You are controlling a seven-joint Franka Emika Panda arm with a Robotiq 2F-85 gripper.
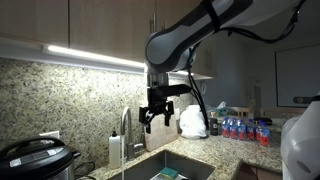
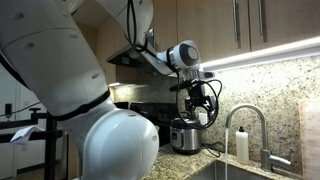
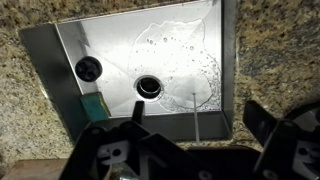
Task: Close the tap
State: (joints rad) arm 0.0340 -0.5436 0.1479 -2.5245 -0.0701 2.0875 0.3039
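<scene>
Leftmost on the granite tabletop (image 1: 215,148) sits a pressure cooker (image 1: 35,158), then a soap bottle (image 1: 115,150) just beside the tap (image 1: 127,128) at the back edge of the sink (image 1: 195,165). Right of it hovers the tool (image 1: 155,120), spread wide and empty, likely lining up to shut it off; nothing stands between.

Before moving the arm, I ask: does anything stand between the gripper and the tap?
Nothing visible does. The gripper hangs over the sink, with open air to the tap; the soap bottle stands beyond it.
</scene>
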